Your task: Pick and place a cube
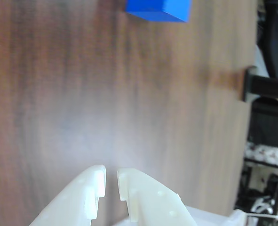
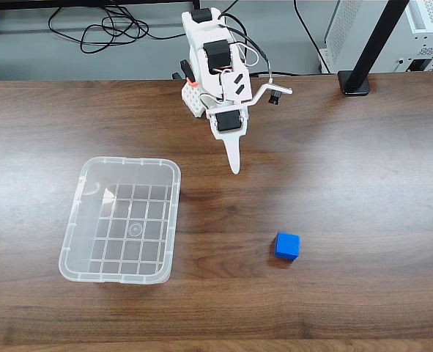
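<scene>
1. Gripper (image 1: 111,182): white, two-fingered, nearly pressed together with only a thin slit between the tips in the wrist view; it held nothing. In the fixed view it (image 2: 234,166) pointed down at the table, near the arm's base.
2. Cube (image 2: 287,246): small, bright blue, resting on the wooden table (image 2: 363,183), well apart from the gripper and toward the near edge in the fixed view. In the wrist view it (image 1: 158,9) sat at the top edge, partly cut off.
3. Tray (image 2: 80,220): clear plastic, empty, with a gridded floor, on the left of the fixed view, well apart from both cube and gripper.
4. Task status, judged: the pick was not yet made; the cube lay untouched.
5. Risk A: descending with the fingers this close would likely push the cube along the smooth wood or tip it; the fingers needed to be spread first.
6. Risk B: the cube sat off to the right of the finger line in the wrist view, so a straight reach would likely strike one face and skew it.
7. Risk C: a corner-only pinch could let the cube slip out on the long carry to the tray.
</scene>
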Robot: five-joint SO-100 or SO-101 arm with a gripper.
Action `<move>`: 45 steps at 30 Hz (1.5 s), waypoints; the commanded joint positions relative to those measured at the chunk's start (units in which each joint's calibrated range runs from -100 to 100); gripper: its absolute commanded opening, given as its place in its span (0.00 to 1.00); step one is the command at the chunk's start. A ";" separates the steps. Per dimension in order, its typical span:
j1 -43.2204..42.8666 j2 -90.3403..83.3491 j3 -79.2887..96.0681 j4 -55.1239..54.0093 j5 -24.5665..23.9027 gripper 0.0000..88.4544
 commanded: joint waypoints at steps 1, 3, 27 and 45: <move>0.81 5.95 -9.49 -1.18 -0.63 0.03; 0.67 12.06 -12.28 -1.61 -1.63 0.04; -1.54 90.84 -62.16 -7.41 -12.72 0.41; -6.46 109.17 -78.76 -6.55 -14.30 0.40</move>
